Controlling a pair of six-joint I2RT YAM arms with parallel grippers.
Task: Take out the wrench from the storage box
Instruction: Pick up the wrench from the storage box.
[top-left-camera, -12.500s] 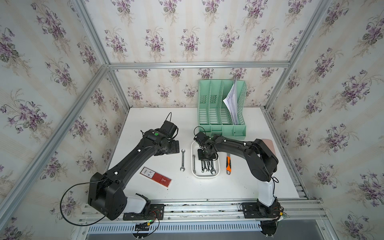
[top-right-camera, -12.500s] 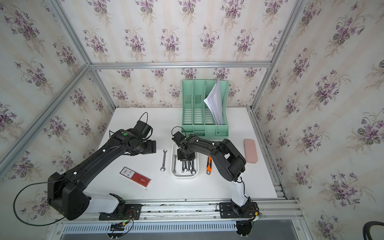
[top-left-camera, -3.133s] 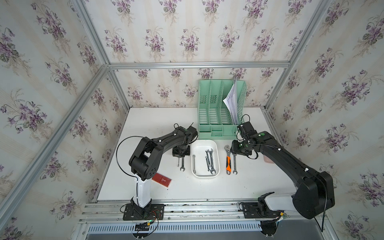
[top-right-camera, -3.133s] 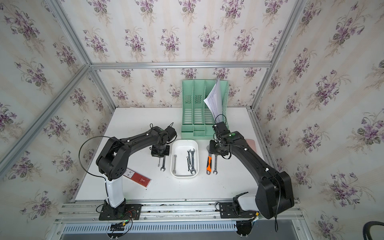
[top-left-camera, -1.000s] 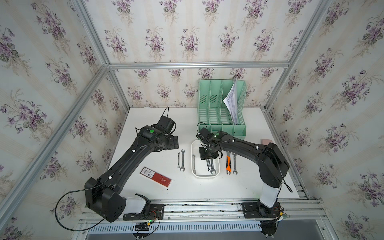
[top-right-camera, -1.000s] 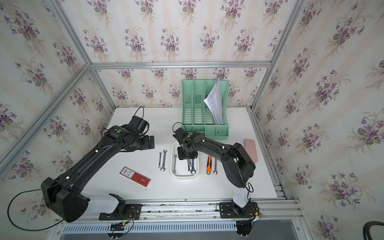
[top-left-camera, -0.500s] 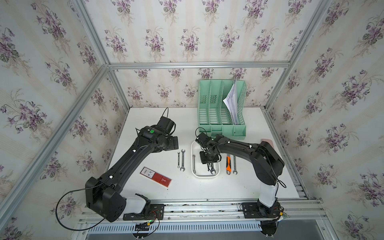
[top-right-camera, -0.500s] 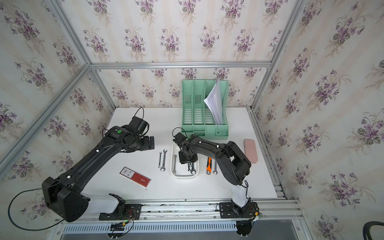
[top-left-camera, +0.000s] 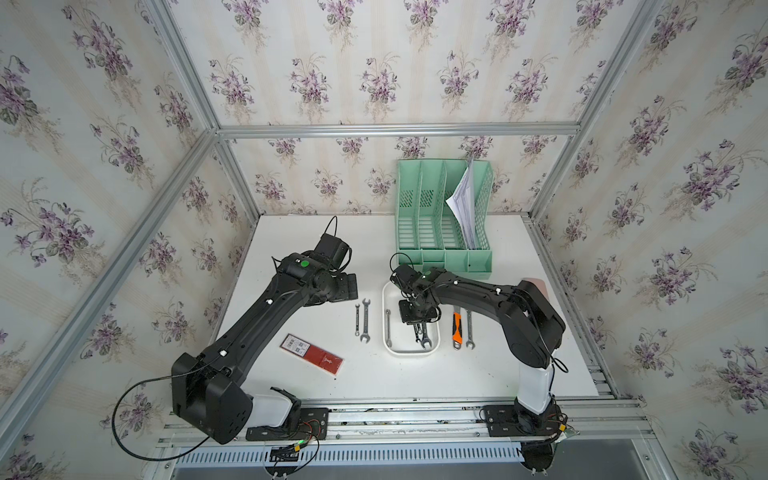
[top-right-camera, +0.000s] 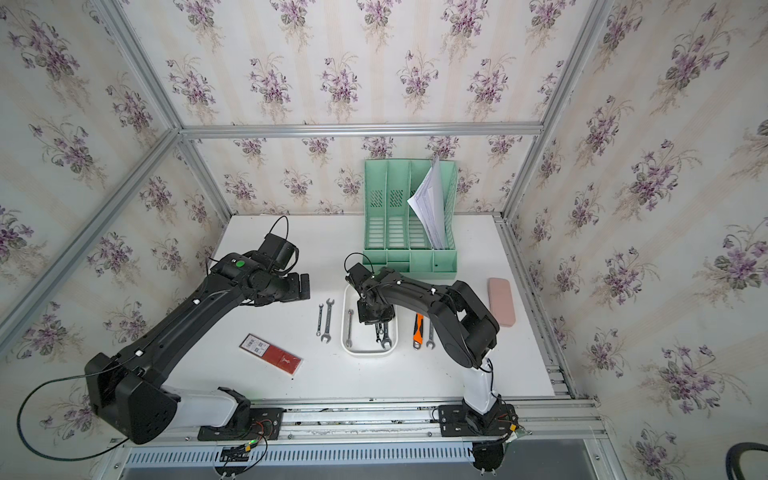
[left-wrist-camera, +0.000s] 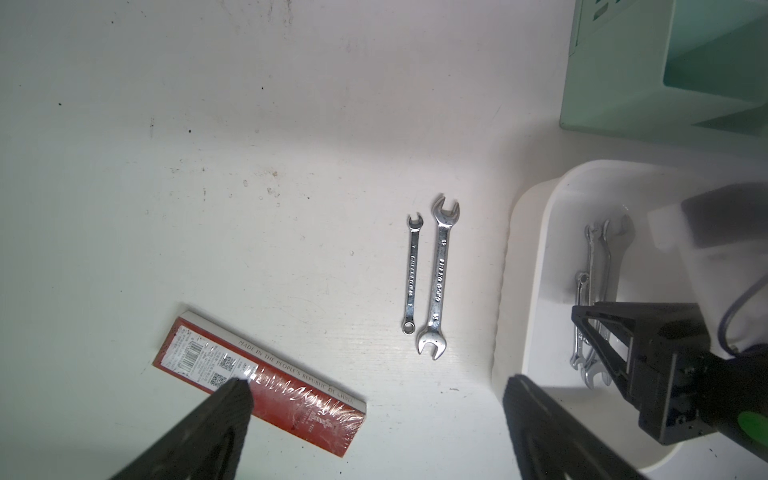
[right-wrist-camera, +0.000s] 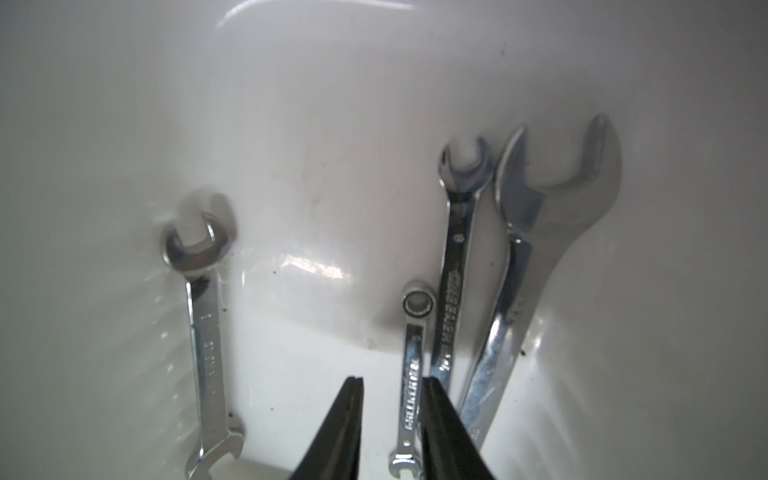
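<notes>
- Right jaws part-open astride small wrench, lower middle of frame; may pinch next wrench too.
- Thin wrench may slip back into box.
- Left jaws wide open, empty.

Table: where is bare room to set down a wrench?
Bare: the front strip between the tray and the rail, and the back corner left of the organizer. Crowded: both flanks of the tray, with wrenches and the orange tool.

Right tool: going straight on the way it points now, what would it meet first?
Probably the small wrench, lying between the jaws of the right tool, then the storage box floor right under it. Depth is unclear from the wrist view.
</notes>
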